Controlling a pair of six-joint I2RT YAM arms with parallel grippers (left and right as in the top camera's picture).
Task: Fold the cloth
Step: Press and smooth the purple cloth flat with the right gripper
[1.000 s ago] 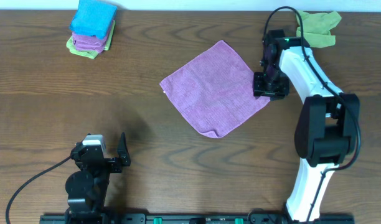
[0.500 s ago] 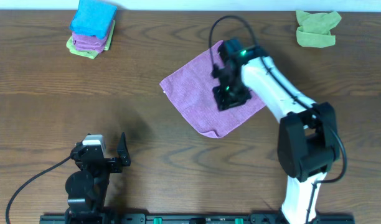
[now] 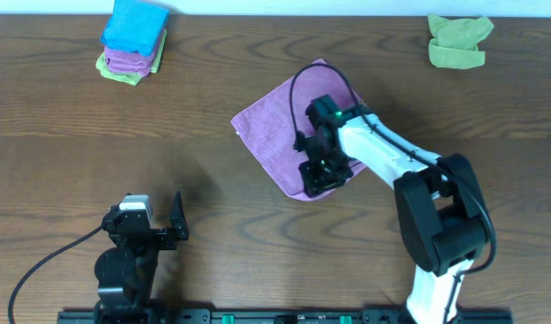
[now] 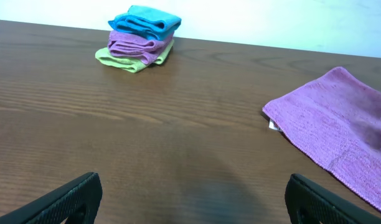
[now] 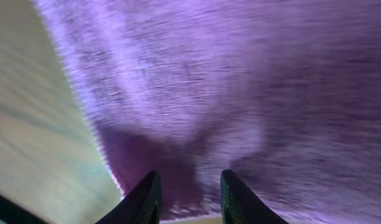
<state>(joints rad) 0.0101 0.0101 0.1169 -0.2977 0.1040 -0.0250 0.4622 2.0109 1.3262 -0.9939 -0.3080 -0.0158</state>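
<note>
A purple cloth (image 3: 280,126) lies spread flat as a diamond in the middle of the table. It also shows at the right of the left wrist view (image 4: 340,118). My right gripper (image 3: 317,175) is over the cloth's near corner, just above it. In the right wrist view its fingers (image 5: 144,196) stand apart over the purple cloth (image 5: 240,81), with the cloth's edge and bare table to the left; nothing is between them. My left gripper (image 3: 163,223) is at rest near the table's front left, open and empty (image 4: 190,199).
A stack of folded cloths, blue on purple on green (image 3: 131,40), sits at the back left and shows in the left wrist view (image 4: 139,37). A crumpled green cloth (image 3: 460,38) lies at the back right.
My right arm has swung left and toward the front, from the cloth's right corner across it to its near corner. The cloth and the left arm have not moved.
</note>
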